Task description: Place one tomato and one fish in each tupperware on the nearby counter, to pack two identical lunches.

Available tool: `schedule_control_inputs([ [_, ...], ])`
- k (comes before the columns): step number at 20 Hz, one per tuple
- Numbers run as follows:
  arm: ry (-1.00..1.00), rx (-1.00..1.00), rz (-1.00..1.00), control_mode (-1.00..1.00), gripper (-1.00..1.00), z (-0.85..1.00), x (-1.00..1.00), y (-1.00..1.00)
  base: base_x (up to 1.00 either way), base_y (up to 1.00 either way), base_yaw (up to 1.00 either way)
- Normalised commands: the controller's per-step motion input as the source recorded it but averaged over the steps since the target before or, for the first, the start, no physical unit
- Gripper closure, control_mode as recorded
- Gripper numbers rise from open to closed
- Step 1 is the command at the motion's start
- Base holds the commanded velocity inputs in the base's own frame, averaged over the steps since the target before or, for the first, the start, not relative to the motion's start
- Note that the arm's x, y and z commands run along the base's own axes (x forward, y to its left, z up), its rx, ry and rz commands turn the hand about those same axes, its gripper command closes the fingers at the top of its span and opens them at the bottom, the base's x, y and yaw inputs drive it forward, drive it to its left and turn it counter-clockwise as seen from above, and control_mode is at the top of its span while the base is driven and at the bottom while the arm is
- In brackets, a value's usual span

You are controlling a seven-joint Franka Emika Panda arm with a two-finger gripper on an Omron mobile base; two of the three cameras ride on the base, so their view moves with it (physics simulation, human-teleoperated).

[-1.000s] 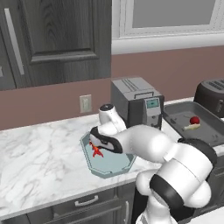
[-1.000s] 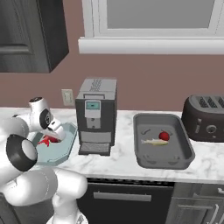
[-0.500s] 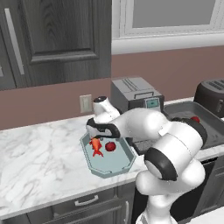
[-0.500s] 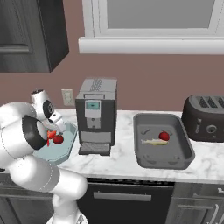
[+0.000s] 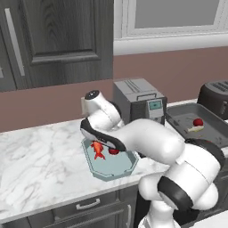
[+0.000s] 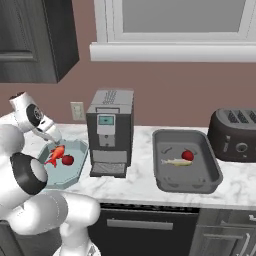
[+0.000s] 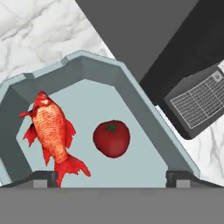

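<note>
1. Hand view: my pincer [image 7: 112, 177] hangs over the pale blue-teal rectangular tupperware tray with cut corners [image 7: 144, 109]. Its two dark finger tips [image 7: 43, 178] stand far apart at the bottom edge, spread wide, with nothing between them.
2. Inside that tray lies the bright orange-red fish with fins [image 7: 51, 135], flat on the tray floor, its tail toward my finger tips.
3. Just beside the fish, apart from it, sits a small glossy red tomato [image 7: 111, 138] with its green stem mark visible.
4. Beyond the tray's far rim I see the dark grey box-shaped coffee machine [image 7: 175, 57] with a slatted drip grille at its foot.
5. Left base view: the teal tray [image 5: 113, 168] rests on the long white marble counter with grey veins [image 5: 40, 169], directly left of the coffee machine [image 5: 140, 102]. My hand sits above the tray's rear edge.
6. Right base view: the dark grey rectangular tupperware tray [image 6: 195, 180] stands on the counter [image 6: 135, 185] between the coffee machine [image 6: 110, 131] and a dark toaster [image 6: 235, 135].
7. In the grey tray lie the slim pale silvery-beige fish [image 6: 175, 162] and a second red tomato [image 6: 188, 155], touching or nearly so; I cannot tell which.
8. Both trays each hold one fish and one tomato.
</note>
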Motion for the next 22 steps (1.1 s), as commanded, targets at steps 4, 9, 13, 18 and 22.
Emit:
schedule_control_inputs([
  [4, -0.65, -0.19, 0.0, -1.0, -1.0, 0.98, -1.0, 0.27, 0.0, 0.0, 0.0],
  [9, -0.61, -0.06, 0.0, -1.0, -1.0, 0.69, -1.0, -0.12, 0.0, 0.0, 0.0],
  [13, -0.55, 0.01, 0.04, -1.0, -1.0, 0.7, -1.0, -0.61, 0.0, 0.0, 0.0],
  [18, -0.56, 0.0, 0.06, -1.0, -1.0, 0.71, -1.0, -0.87, 0.0, 0.0, 0.0],
  [22, -0.49, 0.16, 0.04, -1.0, -1.0, 0.36, -1.0, -0.96, 0.0, 0.0, 0.0],
])
